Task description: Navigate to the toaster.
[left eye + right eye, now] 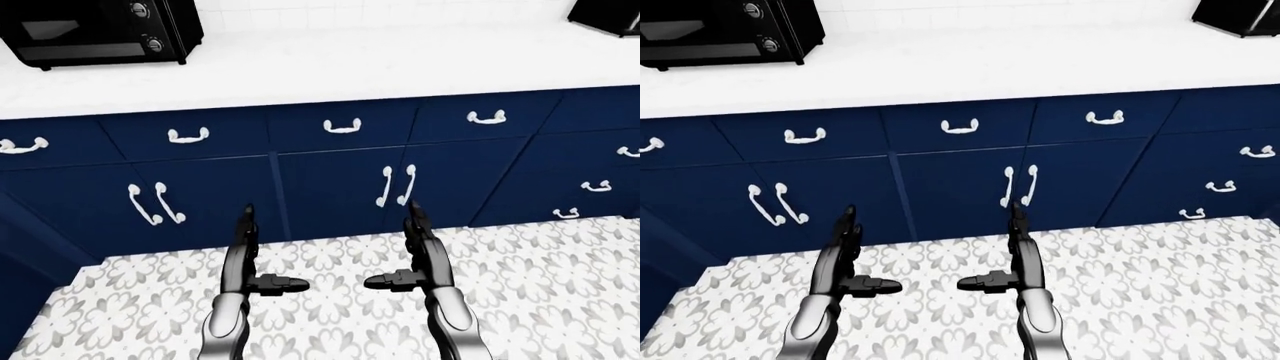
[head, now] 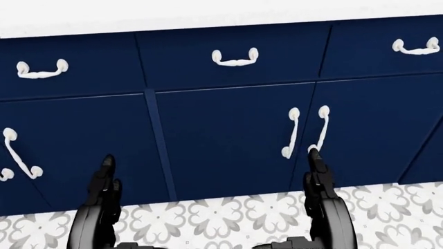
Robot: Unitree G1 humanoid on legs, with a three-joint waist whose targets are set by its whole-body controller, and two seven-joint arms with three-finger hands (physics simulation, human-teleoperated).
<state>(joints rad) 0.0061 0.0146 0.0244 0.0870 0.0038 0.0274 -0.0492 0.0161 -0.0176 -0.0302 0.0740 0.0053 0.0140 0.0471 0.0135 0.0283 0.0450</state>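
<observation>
No toaster shows clearly in any view. A black appliance (image 1: 100, 30) with two knobs, like a toaster oven or microwave, stands on the white counter (image 1: 330, 64) at the top left of the left-eye view. Another black object (image 1: 608, 15) is cut off at the top right corner. My left hand (image 1: 245, 255) and right hand (image 1: 420, 251) reach out over the patterned floor, fingers straight and thumbs pointing inward, both open and empty.
Navy blue cabinets (image 1: 330, 172) with white handles run across the views under the counter. A grey and white patterned tile floor (image 1: 330, 300) lies below my hands. A dark cabinet side (image 1: 15, 285) stands at the lower left.
</observation>
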